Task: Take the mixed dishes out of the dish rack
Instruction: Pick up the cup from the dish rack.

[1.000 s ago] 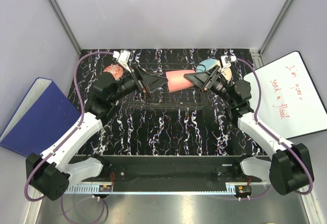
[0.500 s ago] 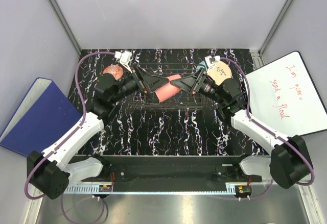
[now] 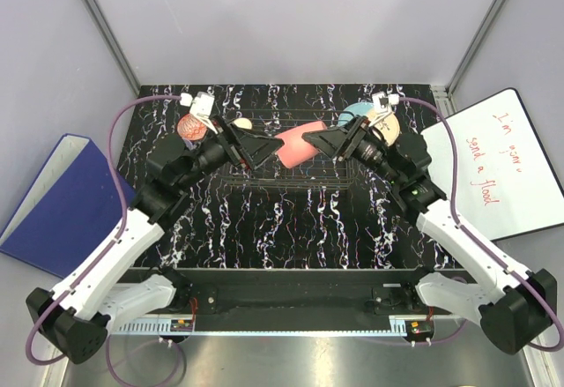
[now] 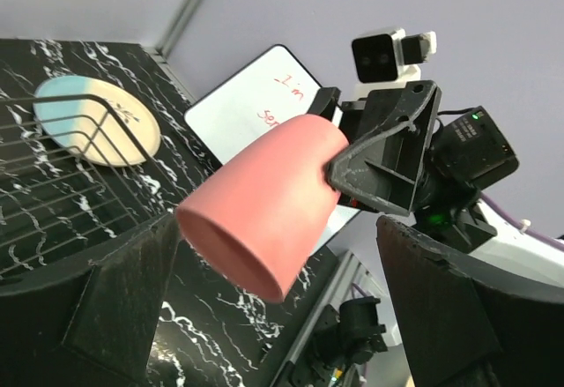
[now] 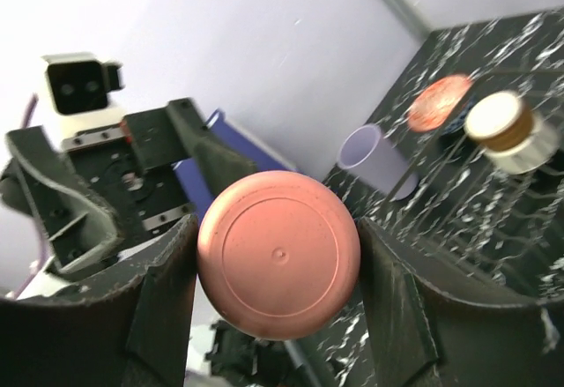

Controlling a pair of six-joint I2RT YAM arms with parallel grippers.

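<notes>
top external: i see the pink cup [image 3: 300, 131] in the air above the rack [image 3: 300, 175]
right gripper [image 3: 310, 139]: clamped on the cup's base
left gripper [image 3: 278, 145]: spread wide, holding nothing

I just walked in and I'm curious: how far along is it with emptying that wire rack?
Partly done. The red bowl and the plate seem to lie on the table beside the rack. The right gripper holds the pink cup above it, facing the open left gripper. The purple cup seems to stand beside the rack; the whitish cup seems to sit among the wires, so it is left.
</notes>
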